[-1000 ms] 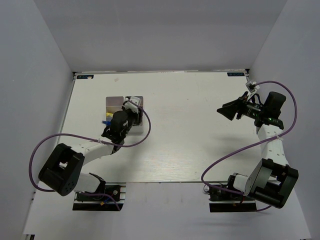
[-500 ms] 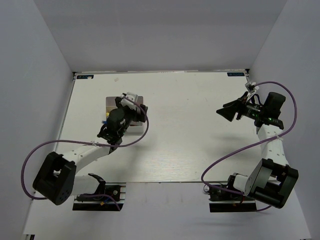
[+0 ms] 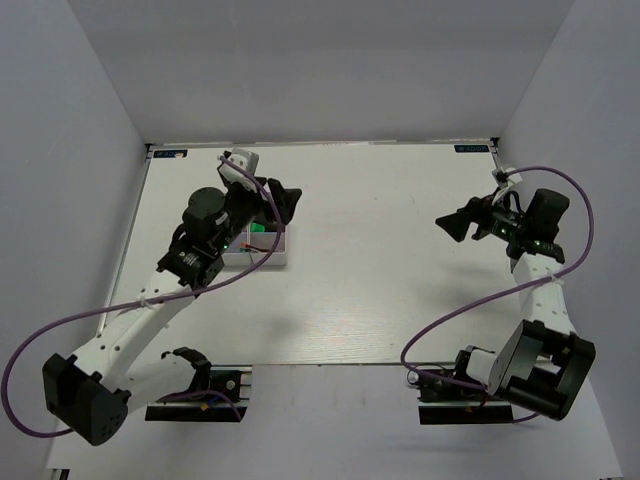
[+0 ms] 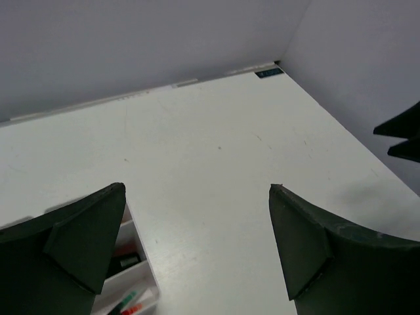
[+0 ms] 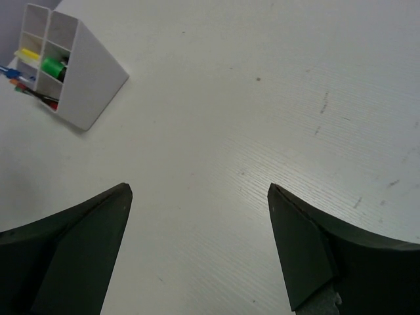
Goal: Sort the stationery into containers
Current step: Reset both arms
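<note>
The only thing standing on your worktop (image 3: pixel 390 270) is the white tray (image 3: pixel 272 258), left of centre. Your left pincer (image 3: pixel 283 200) hangs over its far right corner with fingers spread wide, and the left arm (image 3: pixel 150 310) slants across the tray's near left side, so the tray is mostly covered from above. Rightward from the tray, the worktop lies open from near edge to far, up to your right pincer (image 3: pixel 452 222), which hovers agape near the right side. Walls close the left (image 3: pixel 70 200), far (image 3: pixel 320 70) and right (image 3: pixel 585 100) sides.
</note>
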Robot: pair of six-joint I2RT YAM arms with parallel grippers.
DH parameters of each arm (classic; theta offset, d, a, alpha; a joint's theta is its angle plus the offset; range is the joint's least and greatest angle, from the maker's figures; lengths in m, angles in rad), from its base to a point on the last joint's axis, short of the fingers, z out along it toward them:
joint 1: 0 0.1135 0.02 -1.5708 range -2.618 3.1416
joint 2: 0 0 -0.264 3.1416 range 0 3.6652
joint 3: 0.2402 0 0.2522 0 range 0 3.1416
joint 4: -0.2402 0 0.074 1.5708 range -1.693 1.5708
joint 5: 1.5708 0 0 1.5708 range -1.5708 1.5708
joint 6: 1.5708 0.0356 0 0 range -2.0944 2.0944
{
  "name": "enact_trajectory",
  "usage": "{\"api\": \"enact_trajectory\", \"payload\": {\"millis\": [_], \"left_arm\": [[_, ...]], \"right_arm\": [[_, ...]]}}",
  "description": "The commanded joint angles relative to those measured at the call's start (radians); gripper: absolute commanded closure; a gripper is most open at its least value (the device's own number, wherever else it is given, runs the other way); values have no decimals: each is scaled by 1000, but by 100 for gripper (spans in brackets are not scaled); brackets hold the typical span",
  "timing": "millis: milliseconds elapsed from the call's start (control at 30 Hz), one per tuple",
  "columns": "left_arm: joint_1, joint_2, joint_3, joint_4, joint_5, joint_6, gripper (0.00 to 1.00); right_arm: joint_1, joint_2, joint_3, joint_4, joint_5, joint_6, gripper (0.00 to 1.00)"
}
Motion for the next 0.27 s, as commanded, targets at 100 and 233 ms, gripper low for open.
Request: {"api": "enact_trajectory", "payload": {"millis": [100,233], "left_arm": [[-5,-100,16,-212,65,0,0],[-5,-133,-9,-202,75,0,0]], "right_arm": [[1,-195,-90,164,185,32,10],[3,-272,-124,204,226,32,10]]}}
